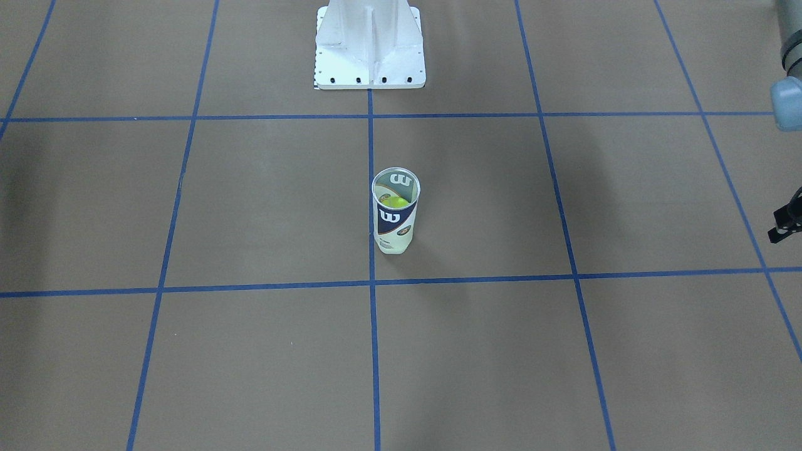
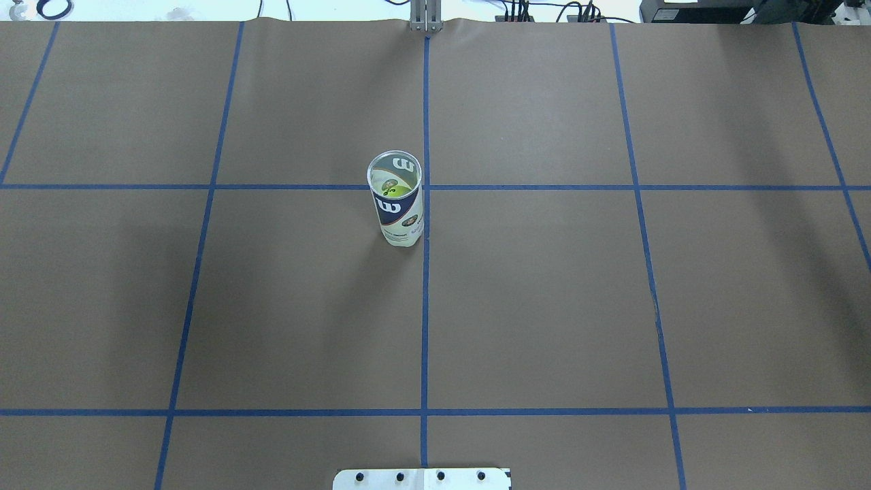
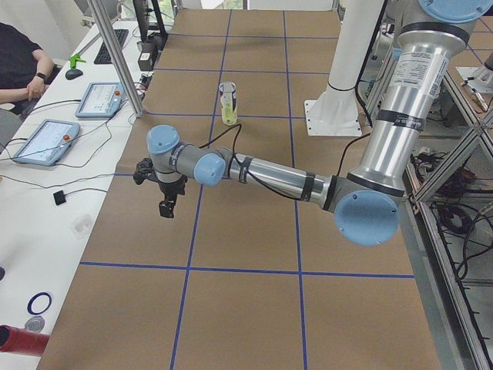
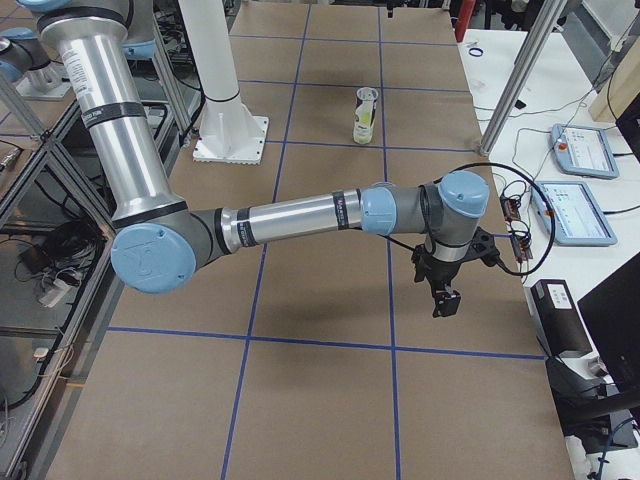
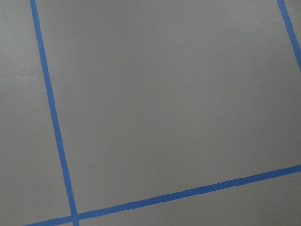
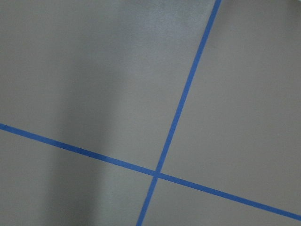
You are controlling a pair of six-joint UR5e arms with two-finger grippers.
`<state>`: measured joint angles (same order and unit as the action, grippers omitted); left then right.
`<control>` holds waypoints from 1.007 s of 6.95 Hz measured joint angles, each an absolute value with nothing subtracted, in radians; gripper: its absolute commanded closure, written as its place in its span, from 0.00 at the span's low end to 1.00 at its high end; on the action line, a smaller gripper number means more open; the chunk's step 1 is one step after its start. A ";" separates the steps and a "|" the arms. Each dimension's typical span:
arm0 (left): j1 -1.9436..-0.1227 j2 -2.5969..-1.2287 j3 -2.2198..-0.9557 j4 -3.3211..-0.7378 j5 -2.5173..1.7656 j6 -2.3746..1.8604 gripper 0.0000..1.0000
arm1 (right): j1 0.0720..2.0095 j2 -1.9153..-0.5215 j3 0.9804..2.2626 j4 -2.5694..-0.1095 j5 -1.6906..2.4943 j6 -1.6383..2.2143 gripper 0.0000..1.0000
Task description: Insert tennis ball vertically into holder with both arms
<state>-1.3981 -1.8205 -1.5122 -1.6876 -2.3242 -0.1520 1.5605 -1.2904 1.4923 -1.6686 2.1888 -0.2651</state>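
Holder (image 1: 396, 213): upright, open-topped, centre of front-facing frame, touching the middle tape line on the table (image 2: 544, 306). Tennis ball (image 1: 397, 202): inside it. Left gripper (image 3: 165, 210), right gripper (image 4: 443, 306): both well apart from holder; both empty; whether open or closed cannot be told.

Holder (image 1: 395, 216) — clear glossy plastic; table (image 1: 250, 207) — matt brown paper.
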 measured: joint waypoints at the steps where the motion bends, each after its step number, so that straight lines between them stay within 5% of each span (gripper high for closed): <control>1: -1.426 -1.791 -1.519 -1.680 -2.338 -0.143 0.00 | 1.561 -1.355 1.503 -1.624 2.189 -0.251 0.01; 7: -1.497 -1.616 -1.601 -1.645 -2.338 -0.043 0.00 | 1.565 -1.551 1.669 -1.690 2.370 -0.125 0.01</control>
